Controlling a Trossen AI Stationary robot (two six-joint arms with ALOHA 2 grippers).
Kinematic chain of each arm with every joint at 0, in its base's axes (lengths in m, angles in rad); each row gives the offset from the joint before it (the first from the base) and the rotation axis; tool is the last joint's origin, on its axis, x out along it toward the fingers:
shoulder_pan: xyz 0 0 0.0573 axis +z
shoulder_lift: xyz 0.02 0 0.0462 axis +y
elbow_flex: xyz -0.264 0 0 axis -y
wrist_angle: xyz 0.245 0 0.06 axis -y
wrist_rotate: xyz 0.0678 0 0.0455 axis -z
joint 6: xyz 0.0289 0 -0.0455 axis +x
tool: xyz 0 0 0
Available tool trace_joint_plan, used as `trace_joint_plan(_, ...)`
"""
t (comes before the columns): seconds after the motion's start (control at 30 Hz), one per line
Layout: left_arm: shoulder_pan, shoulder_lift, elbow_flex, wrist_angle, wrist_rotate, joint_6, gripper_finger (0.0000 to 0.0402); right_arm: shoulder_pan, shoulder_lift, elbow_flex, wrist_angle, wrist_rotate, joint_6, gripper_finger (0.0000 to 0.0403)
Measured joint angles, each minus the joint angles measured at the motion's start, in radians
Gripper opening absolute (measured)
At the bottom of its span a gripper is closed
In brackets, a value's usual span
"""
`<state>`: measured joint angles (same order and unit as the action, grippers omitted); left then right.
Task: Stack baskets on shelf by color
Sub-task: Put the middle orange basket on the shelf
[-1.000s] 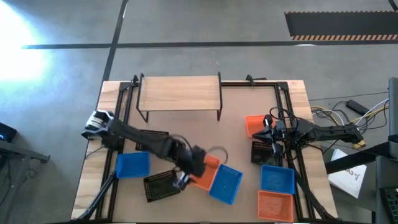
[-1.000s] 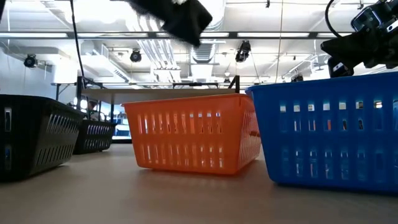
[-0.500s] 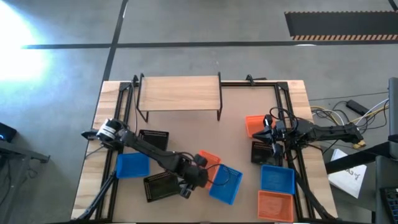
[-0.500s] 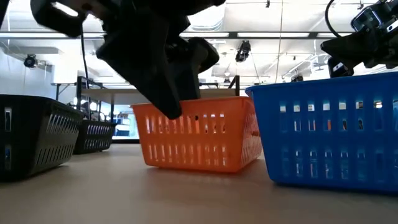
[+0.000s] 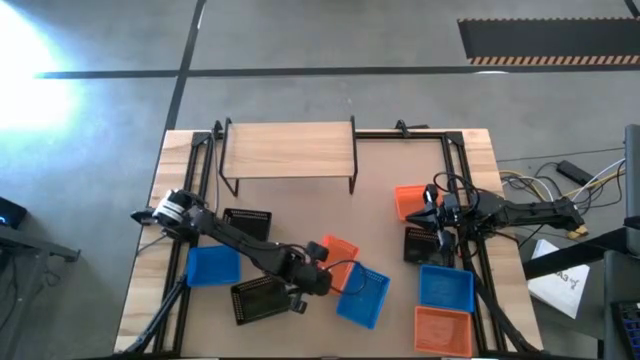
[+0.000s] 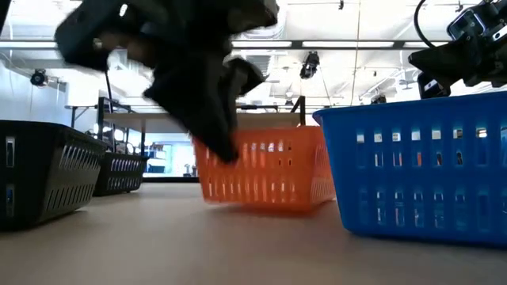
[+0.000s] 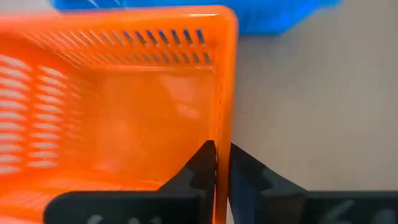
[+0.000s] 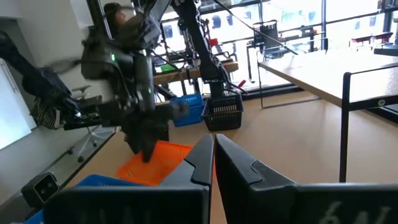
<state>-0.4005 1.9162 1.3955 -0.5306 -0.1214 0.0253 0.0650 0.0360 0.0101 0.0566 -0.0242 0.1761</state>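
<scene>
A robotics lab or open workshop hall: bare grey concrete floor [image 5: 320, 40] around the wooden surface [image 5: 390, 200], exposed ceiling ducts [image 6: 190, 63] overhead, more robot rigs [image 8: 118, 81] and large windows [image 8: 298, 18] beyond it

Around my table: grey concrete floor [image 5: 330, 40] crossed by dark seam lines, a bright glare patch [image 5: 40, 60] far left, a black-and-yellow hazard strip [image 5: 548, 58] far right. Loose cables [image 5: 560, 180] and a sheet of paper [image 5: 560, 275] lie right of me. Beyond: ceiling ducts [image 6: 198, 67], track spotlights [image 6: 309, 63], tall windows [image 8: 298, 18], a long light-wood bench [image 8: 336, 71].
</scene>
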Motion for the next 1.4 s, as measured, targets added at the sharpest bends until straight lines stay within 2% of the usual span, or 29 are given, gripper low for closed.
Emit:
trace_joint_plan(0.17, 0.008, -0.115, 0.047, -0.11, -0.083, -0.02, 0.0001, 0.0, 0.0, 0.0, 0.0, -0.001, 0.0, 0.0009)
trace_joint_plan(0.3, 0.025, -0.244, 0.068, -0.198, -0.271, -0.02, 0.0001, 0.0, 0.0, 0.0, -0.004, -0.001, 0.0, 0.0009)
trace_joint_plan(0.43, 0.138, -0.366, 0.07, -0.198, -0.309, 0.008, 0.0, 0.0, 0.0, 0.0, -0.004, 0.0, 0.0, 0.0009)
trace_joint_plan(0.5, 0.231, -0.404, 0.068, -0.194, -0.297, 0.055, 0.0, 0.0, 0.0, 0.0, -0.006, -0.001, 0.0, 0.0009)
trace_joint_plan(0.63, 0.449, -0.42, 0.063, -0.166, -0.14, 0.183, 0.0, 0.0, 0.0, 0.0, -0.006, 0.0, 0.0, 0.0009)
trace_joint_plan(0.73, 0.588, -0.382, 0.061, -0.104, -0.039, 0.28, 0.0, 0.0, -0.001, 0.0, -0.006, -0.001, 0.0, 0.0009)
trace_joint_plan(0.83, 0.676, -0.34, 0.061, -0.034, -0.01, 0.333, 0.0, 0.0, 0.001, 0.0, -0.007, -0.001, 0.0, 0.0009)
trace_joint_plan(1.0, 0.733, -0.28, 0.062, 0.029, 0.065, 0.376, 0.0, 0.0, 0.0, 0.0, -0.017, -0.001, 0.0, 0.0009)
trace_joint_plan(1.4, 0.721, -0.203, 0.065, 0.055, 0.069, 0.376, 0.0005, 0.0, 0.007, 0.0, -0.024, -0.001, 0.0, 0.0009)
